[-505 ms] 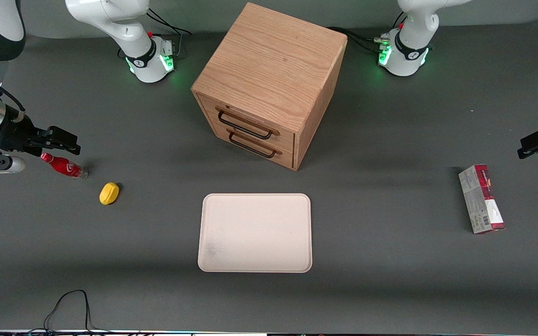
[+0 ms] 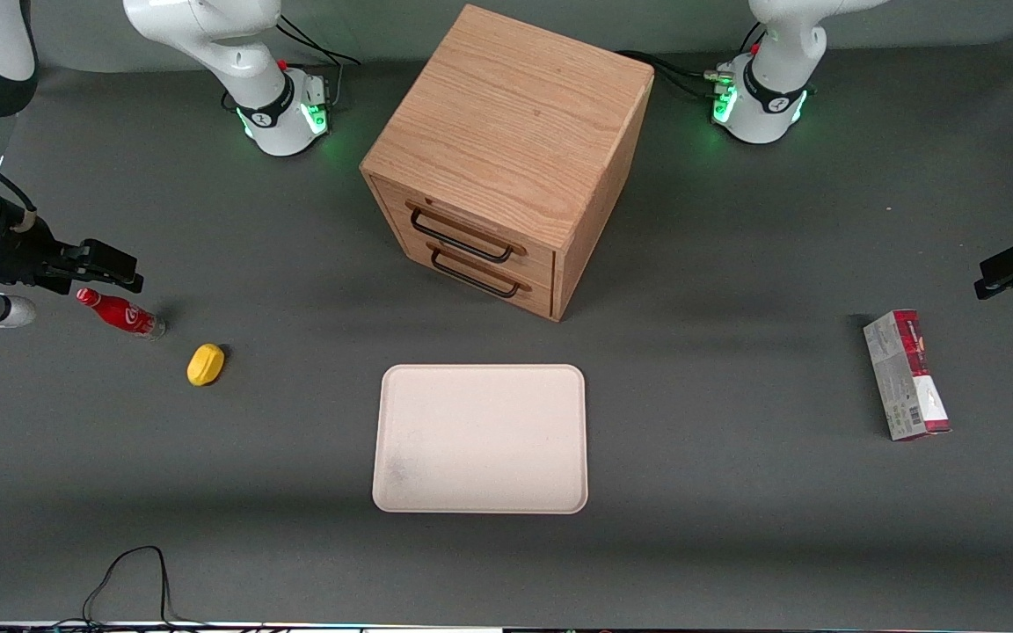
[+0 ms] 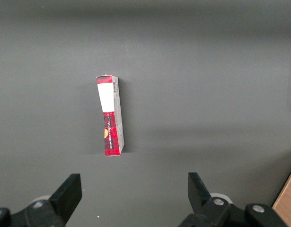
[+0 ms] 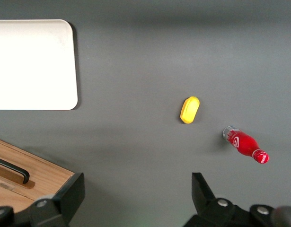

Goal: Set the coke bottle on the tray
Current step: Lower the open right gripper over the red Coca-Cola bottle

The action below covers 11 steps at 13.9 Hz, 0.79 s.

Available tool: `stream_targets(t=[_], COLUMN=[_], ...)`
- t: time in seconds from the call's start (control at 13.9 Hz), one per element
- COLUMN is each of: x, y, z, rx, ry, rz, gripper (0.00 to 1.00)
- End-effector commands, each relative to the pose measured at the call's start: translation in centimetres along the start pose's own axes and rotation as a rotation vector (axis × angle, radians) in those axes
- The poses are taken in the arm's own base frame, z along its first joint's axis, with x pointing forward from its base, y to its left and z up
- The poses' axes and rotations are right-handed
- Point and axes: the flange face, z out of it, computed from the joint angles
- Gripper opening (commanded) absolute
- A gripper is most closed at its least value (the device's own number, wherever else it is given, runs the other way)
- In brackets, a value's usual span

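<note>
The coke bottle (image 2: 120,312), slim and red with a red cap, is on the dark table near the working arm's end; the right wrist view shows it too (image 4: 244,144). I cannot tell whether it stands or lies. My right gripper (image 2: 120,271) hovers high above it, slightly farther from the front camera, open and holding nothing (image 4: 137,187). The cream tray (image 2: 480,440) lies flat and bare in the middle of the table, in front of the wooden drawer cabinet (image 2: 506,149), and its rounded corner shows in the right wrist view (image 4: 31,64).
A small yellow lump (image 2: 206,364) sits between the bottle and the tray, also in the right wrist view (image 4: 189,109). A red-and-grey carton (image 2: 907,374) rests toward the parked arm's end. A black cable (image 2: 128,571) loops at the table's front edge.
My gripper has drifted a little toward the working arm's end of the table. The bottle, lump and tray have not moved.
</note>
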Motion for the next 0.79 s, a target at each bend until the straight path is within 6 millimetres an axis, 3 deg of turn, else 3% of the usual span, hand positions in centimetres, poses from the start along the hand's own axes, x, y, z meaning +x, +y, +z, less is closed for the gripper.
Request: stream_targets(t=[0.0,0.22,0.43,0.72], x=[-0.2,-1.4,-4.7,-8.2], y=[4.4,10.3,14.5,21.4], z=[3.0,7.7,13.5,19.4], rx=[-0.014,0.000,0.018,0.022], ry=[-0.065,-0.063,0.015,0.080], rz=[0.065,-0.026,-0.050,-0.099], gripper=[1.00,1.00,1.00,1.00])
